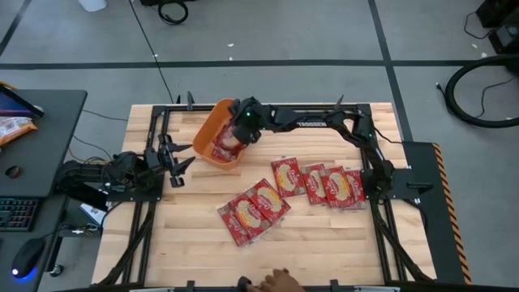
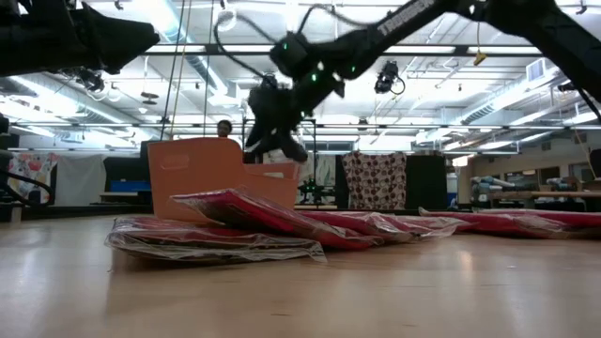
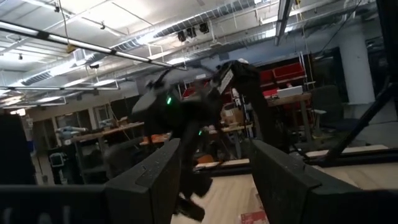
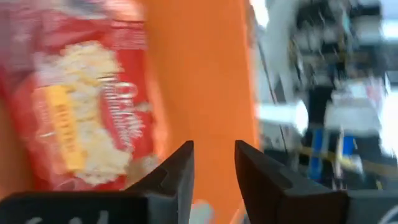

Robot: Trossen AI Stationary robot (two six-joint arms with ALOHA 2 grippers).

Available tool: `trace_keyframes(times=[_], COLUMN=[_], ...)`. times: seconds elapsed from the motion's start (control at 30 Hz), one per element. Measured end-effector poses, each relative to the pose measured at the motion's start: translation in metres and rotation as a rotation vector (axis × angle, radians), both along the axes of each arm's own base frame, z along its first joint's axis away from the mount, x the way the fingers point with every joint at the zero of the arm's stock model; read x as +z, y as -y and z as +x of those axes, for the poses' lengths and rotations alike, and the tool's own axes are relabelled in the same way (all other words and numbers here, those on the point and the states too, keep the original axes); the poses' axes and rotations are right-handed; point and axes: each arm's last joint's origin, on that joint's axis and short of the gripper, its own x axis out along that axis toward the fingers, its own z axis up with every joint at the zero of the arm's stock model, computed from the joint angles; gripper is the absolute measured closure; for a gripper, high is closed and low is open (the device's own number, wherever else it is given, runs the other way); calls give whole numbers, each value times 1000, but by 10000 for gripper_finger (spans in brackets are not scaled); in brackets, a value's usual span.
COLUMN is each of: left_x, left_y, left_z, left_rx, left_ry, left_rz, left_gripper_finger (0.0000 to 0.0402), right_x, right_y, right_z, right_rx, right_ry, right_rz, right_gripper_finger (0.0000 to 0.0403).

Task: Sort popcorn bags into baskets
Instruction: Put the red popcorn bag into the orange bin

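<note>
High view: my left gripper (image 1: 180, 162) waits spread beside the tub (image 1: 212, 128). Right gripper (image 1: 240, 130) hangs over it, fingers apart, empty. Bags lie inside; other bags (image 1: 290, 175) look light, slippery; I would pinch edges.

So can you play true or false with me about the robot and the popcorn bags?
1. The right gripper is over the orange tub. True.
2. The tub has nothing in it. False: red popcorn bags lie inside.
3. The right jaws are squeezing a bag. False: they are open with nothing between them.
4. Several popcorn bags lie on the wooden table, outside the tub. True.
5. The left gripper is inside the tub. False: it waits beside the tub at the table's left side, jaws open.
</note>
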Motion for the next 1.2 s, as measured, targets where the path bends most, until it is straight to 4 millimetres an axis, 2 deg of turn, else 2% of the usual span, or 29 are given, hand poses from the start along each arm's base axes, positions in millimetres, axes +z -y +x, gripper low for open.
trace_keyframes(times=[0.1,0.3,0.43,0.8,0.9,1.2], left_x=[0,-1,-1,0,-1,-1], left_y=[-1,-5,-7,-7,-7,-7], left_z=[0,-2,-3,-3,-3,-3], left_rx=[36,215,285,255,233,185], left_ry=[-12,-39,-60,-11,16,73], left_rz=[13,12,29,-61,-120,-247], left_gripper_finger=[208,208,208,208,208,208], right_x=[12,31,32,13,9,-32], right_y=[-16,-53,-70,-101,-118,-181], right_z=[-4,-14,-22,-51,-57,-80], right_rx=[-68,-223,-378,-898,-990,-1162], right_ry=[8,49,39,-108,-151,-185], right_rz=[72,351,500,792,816,766], right_gripper_finger=[281,283,282,282,282,282])
